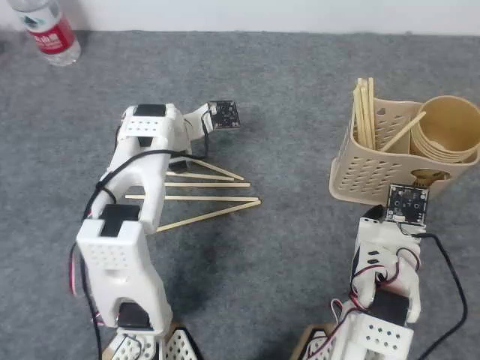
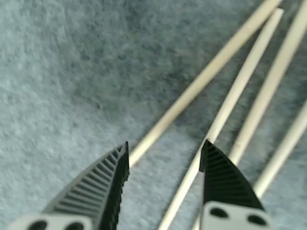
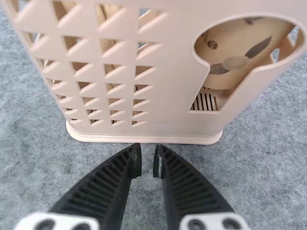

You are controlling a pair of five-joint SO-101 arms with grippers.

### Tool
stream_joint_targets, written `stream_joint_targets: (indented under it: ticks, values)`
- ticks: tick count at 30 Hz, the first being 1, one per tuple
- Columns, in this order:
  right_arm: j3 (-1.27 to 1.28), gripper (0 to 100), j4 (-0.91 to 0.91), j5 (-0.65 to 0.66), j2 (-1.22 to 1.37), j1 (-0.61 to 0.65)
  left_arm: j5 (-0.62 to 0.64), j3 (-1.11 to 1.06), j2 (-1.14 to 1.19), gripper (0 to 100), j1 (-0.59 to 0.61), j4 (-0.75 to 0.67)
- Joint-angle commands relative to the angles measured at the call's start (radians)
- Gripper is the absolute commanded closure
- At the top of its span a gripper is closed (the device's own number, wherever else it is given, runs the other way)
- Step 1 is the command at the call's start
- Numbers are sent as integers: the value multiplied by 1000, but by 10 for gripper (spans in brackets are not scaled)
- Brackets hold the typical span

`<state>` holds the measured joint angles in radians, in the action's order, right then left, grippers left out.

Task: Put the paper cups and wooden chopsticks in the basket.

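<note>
Your left claw [image 2: 165, 160] hangs spread wide just above the grey carpet [image 2: 62, 72], pinching nothing. The loose chopsticks [image 2: 225, 108] lie fanned on the carpet right under it. 1 runs through the gap between the 2 fingers [image 2: 115, 184], a 2nd meets the tip of one finger, a 3rd passes beneath the other finger, and a 4th lies just outside that one. In the high view this fan sits partly under the left arm, well apart from the basket [image 3: 158, 96].

Your right claw [image 3: 146, 160] has its 2 fingers pressed almost together, only a sliver between the tips, and it holds nothing. The basket stands upright straight ahead of those tips, near them, its foot on the carpet. Beyond the claw, the stacked paper cups [image 1: 450, 127] sit inside the basket behind its round cut-out. The standing chopsticks [image 1: 364, 112] fill the basket's other end, and 1 leaning chopstick [image 1: 401, 133] reaches just to the cups' rim. A plastic bottle [image 1: 49, 34] stands far beyond your left claw.
</note>
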<state>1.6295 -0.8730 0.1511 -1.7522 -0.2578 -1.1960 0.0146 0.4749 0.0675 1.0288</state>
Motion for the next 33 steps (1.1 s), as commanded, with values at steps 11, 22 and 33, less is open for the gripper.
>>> stream_joint_targets:
  ticks: [11, 22, 33]
  values:
    - [2, 940, 19, 14, -10, -2, -275, 492, 252, 775, -8, 491]
    - [3, 940, 18, 14, -10, -2, -440, 682, 350, 775, 6, 726]
    - [3, 940, 19, 14, -10, -2, -315, 670, 411, 775, 6, 562]
